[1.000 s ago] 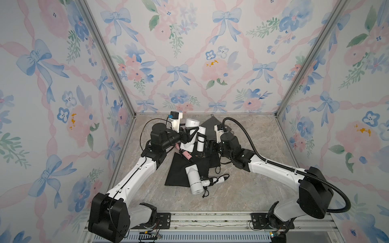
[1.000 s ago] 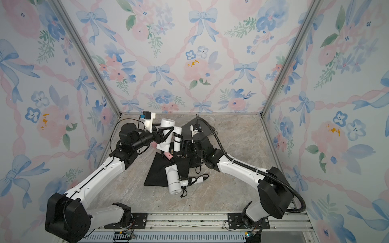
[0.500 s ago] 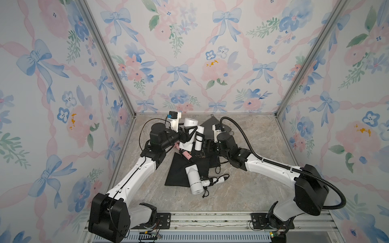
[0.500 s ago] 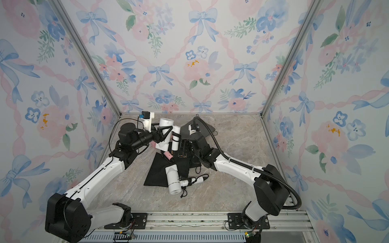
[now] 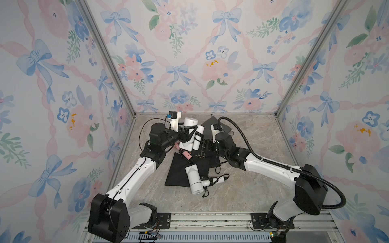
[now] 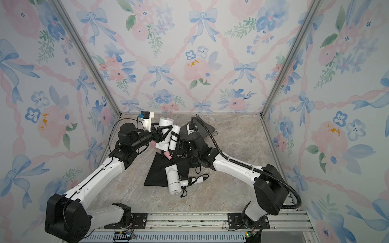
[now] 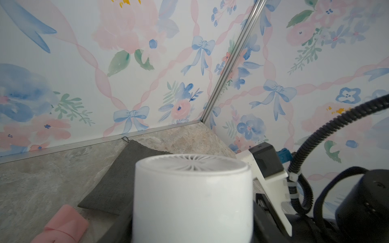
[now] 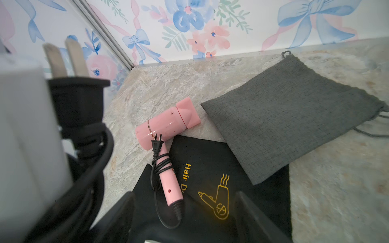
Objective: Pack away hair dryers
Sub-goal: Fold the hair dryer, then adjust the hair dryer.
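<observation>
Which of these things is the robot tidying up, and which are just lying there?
For the job: lifted white dryer, white dryer lying down, pink dryer.

Just lying there: grey pouch, black pouches. These are probably the bags the dryers go in.

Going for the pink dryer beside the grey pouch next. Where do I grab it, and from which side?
Probably the barrel of the pink dryer, from straight above, jaws across its round sides. It lies flat on the table, bare stone on one flank and only the flat black and grey pouches near the other, so both sides look reachable. The handle is wound with cord that could slip.
</observation>
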`<state>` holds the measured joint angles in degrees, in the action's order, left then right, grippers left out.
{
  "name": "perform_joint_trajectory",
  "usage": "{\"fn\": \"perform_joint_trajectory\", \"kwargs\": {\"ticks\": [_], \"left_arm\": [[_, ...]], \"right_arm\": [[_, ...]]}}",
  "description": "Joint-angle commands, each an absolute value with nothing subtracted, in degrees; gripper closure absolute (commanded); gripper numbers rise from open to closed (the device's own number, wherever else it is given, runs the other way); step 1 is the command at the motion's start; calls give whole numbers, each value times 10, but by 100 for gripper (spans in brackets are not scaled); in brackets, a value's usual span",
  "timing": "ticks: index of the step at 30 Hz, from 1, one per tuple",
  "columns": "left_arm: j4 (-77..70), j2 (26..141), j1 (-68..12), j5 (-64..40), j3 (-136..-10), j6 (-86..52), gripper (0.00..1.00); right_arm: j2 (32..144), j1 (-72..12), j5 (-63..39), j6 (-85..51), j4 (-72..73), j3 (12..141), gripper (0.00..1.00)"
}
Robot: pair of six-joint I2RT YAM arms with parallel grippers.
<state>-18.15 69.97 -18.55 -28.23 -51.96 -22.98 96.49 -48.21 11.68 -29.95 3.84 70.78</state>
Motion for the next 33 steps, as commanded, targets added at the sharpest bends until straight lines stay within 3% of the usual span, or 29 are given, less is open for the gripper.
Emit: {"fn": "perform_joint_trajectory", "kwargs": {"ticks": [1,12,18,27,31,33], "left_arm": [[-225,690,-197,-308,-531,-247,79],[-232,709,-197,-318,-564,-292,79],[-279,723,-207,-330,-572,-344,78],[-295,724,-224,-332,-582,-361,78],[-297,721,-227,-332,-579,-363,78],[-299,723,-229,-331,-578,-363,78]], "right_arm": [[906,-482,100,-276,46,650,22],[738,-447,-40,-203,216,499,14],[769,-428,-141,-240,315,509,11],[846,-401,-188,-291,405,559,12],[874,-394,-201,-318,435,580,16],[883,-394,-206,-328,446,589,24]]}}
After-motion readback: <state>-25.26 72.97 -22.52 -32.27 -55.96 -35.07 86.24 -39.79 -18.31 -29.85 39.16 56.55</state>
